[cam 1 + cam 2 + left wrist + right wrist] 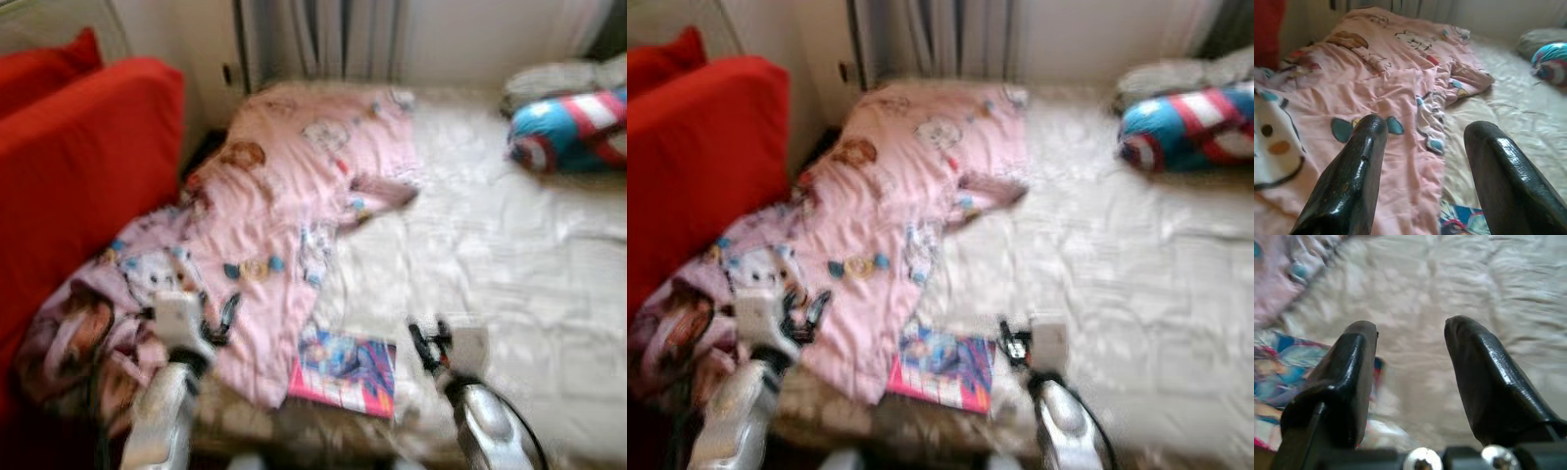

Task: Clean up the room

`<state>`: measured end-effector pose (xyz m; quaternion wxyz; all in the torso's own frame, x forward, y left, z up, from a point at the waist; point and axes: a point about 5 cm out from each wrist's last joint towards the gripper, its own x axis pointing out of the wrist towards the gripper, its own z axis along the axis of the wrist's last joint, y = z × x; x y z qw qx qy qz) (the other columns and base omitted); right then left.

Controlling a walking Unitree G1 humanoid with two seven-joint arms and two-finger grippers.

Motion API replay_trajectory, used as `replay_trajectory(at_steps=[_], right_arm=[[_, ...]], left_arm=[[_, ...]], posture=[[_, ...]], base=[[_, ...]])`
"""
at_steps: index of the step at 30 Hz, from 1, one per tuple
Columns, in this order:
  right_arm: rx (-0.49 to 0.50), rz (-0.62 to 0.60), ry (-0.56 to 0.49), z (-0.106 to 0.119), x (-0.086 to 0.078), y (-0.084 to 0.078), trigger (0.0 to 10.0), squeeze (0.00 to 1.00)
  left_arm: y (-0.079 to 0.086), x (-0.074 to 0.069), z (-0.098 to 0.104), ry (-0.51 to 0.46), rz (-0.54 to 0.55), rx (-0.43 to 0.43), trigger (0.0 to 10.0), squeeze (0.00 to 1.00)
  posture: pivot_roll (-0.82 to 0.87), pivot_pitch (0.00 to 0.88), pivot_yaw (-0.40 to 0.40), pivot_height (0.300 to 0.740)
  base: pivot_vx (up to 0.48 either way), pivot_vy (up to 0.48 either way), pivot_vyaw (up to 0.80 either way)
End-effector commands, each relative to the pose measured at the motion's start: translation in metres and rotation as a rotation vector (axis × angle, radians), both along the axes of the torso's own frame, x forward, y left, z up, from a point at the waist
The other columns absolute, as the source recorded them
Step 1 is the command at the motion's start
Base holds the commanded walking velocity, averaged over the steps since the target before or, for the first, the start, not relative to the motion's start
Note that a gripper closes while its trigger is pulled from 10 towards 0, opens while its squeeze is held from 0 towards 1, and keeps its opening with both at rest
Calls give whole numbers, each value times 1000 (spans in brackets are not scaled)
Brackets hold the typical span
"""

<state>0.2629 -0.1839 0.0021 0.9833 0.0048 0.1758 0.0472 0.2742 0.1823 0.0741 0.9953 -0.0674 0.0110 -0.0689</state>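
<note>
The left pincer (1422, 161) hangs released over the pink blanket (284, 206), its two black fingers (1352, 181) spread apart with nothing between them. It is held above the near left part of the bed, where the blanket bunches toward the bed's near edge. The right pincer (1410, 377) is likewise released, fingers parted and empty, and hovers above the bare cream sheet (490, 255) close to the bed's near edge, just beside a colourful magazine (345, 370).

The magazine lies flat on the sheet at the near edge of the bed, between the two arms; its left side touches or slips under the hem of the blanket, though the blur makes that hard to settle. The blanket, printed with cartoon figures, runs from the bed's far left corner down along the left side to the near left corner, rumpled, with one fold reaching out toward the middle of the bed. At the far right corner rests a blue, red and white pillow (568, 127), with a pale grey pillow (558, 80) behind it. A red sofa (78, 166) stands against the bed's left side. Grey curtains (323, 39) hang behind the far edge.
</note>
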Motion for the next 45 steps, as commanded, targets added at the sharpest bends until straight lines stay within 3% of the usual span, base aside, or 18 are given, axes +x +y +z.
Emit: replay_trajectory(at_steps=[1,2,3,9,11,14,19,20,21,22,28,37,45], right_arm=[[-24,41,37,-4,1,7,10000,0],[-22,46,34,-3,4,6,10000,322],[-87,90,64,-3,11,2,10000,1000],[-430,294,194,-8,21,-8,10000,1000],[-454,324,202,-7,23,-8,10000,1000],[-573,352,230,-3,30,-15,10000,1000],[-612,421,262,-4,31,-14,10000,1000],[-611,435,273,-6,29,-14,10000,902],[-611,435,273,-6,29,-14,10000,902],[-628,444,284,-7,27,-15,10000,0],[-747,474,337,-12,22,-27,10000,0],[-800,413,299,-1,32,-34,10000,0],[-810,409,298,-1,34,-29,10000,0]], left_arm=[[6,-4,-1,15,13,-7,10000,0],[6,-4,-2,18,10,-8,10000,0],[4,-5,-2,24,0,-10,10000,0],[4,-11,1,32,-18,-2,10000,0],[5,-14,2,33,-19,-1,10000,0],[9,-20,3,49,-17,9,10000,0],[14,-32,7,68,-20,22,10000,0],[15,-35,8,74,-20,23,10000,0],[15,-35,8,74,-20,23,10000,0],[15,-36,8,80,-23,26,10000,0],[22,-53,9,127,-13,48,10000,0],[30,-66,15,154,8,62,10000,0],[36,-77,20,172,18,79,10000,0]], posture=[[-34,92,-9,652],[-33,95,-8,652],[-24,116,-1,652],[6,156,10,652],[16,172,17,652],[42,206,34,652],[66,249,47,652],[79,258,51,652],[79,258,51,652],[85,262,53,652],[119,303,78,652],[156,311,86,652],[191,321,107,652]], base=[[0,0,0],[0,0,0],[0,0,0],[0,0,0],[0,0,0],[0,0,0],[0,0,0],[0,0,0],[0,0,0],[0,0,0],[0,0,0],[0,0,0],[0,0,0]])
